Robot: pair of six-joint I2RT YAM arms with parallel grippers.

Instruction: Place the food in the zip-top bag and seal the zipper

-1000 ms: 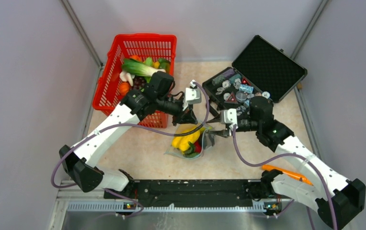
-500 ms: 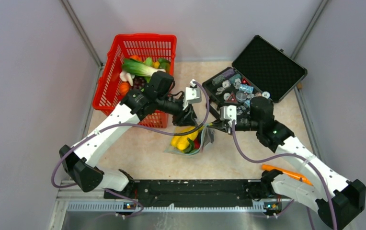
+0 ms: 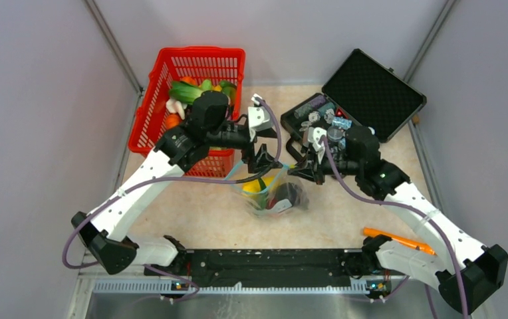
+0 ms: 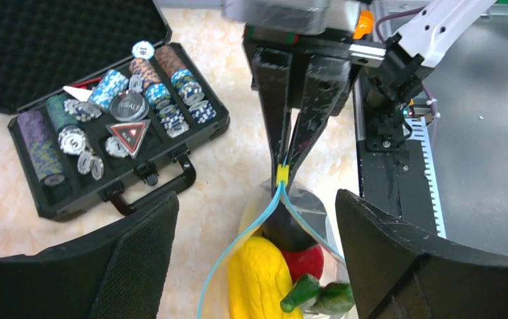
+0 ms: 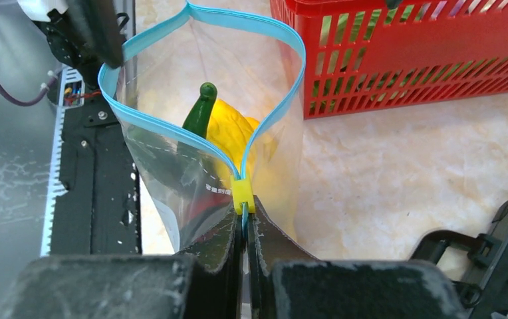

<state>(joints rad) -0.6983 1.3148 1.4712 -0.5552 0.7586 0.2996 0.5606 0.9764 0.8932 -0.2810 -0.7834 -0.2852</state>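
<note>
The clear zip-top bag [image 3: 269, 194] stands between both arms with its mouth wide open. Its light-blue zipper [image 5: 171, 123] forms a loop ending at a yellow slider [image 5: 242, 193]. My right gripper [image 5: 245, 216] is shut on the zipper strip just behind that slider. My left gripper [image 4: 256, 199] is open, its fingers standing either side of the bag mouth without touching it. Inside the bag lie food pieces: a yellow one [image 4: 258, 279], a red round one [image 4: 308, 259], a green stem [image 4: 308, 292] and a dark one [image 4: 291, 226].
A red mesh basket [image 3: 191, 66] with more toy vegetables stands at the back left, close behind the left arm. An open black case [image 3: 371, 93] of chips sits at the back right. An orange tool [image 3: 397, 240] lies by the right arm's base.
My left gripper has opened, let go of the bag's mouth and pulled back. My right gripper has shut on the zipper end, and the bag's mouth has been spread open.
</note>
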